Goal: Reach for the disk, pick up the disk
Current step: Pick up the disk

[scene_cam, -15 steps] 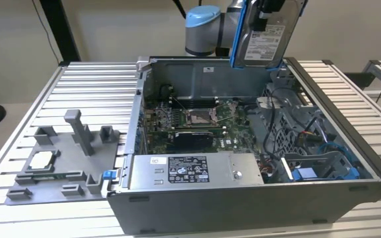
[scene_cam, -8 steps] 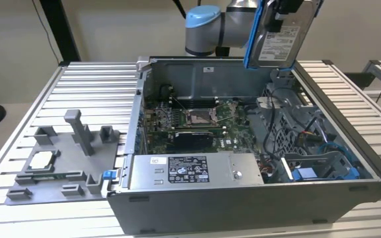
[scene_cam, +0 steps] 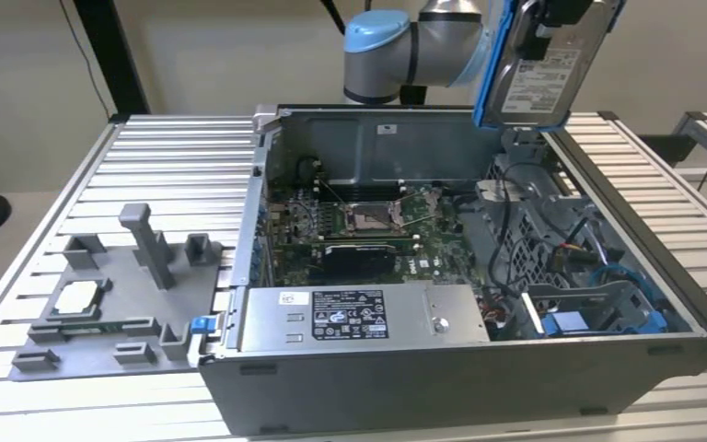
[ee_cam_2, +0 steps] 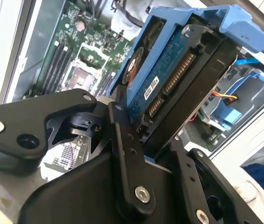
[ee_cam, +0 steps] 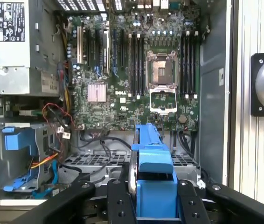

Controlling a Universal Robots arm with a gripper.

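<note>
The claw (ee_cam_2: 157, 140) grips the disk (scene_cam: 538, 69), black fingers (ee_cam_2: 127, 168) clamped on its blue-framed sides. The disk hangs upright above the open computer case (scene_cam: 648, 276), at one o'clock from the motherboard (scene_cam: 366, 221) in the exterior view.

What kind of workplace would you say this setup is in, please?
Probably a robotics lab bench for computer disassembly: an open computer case on a slatted aluminium table, a grey fixture tray, the gripper holding the disk.
</note>
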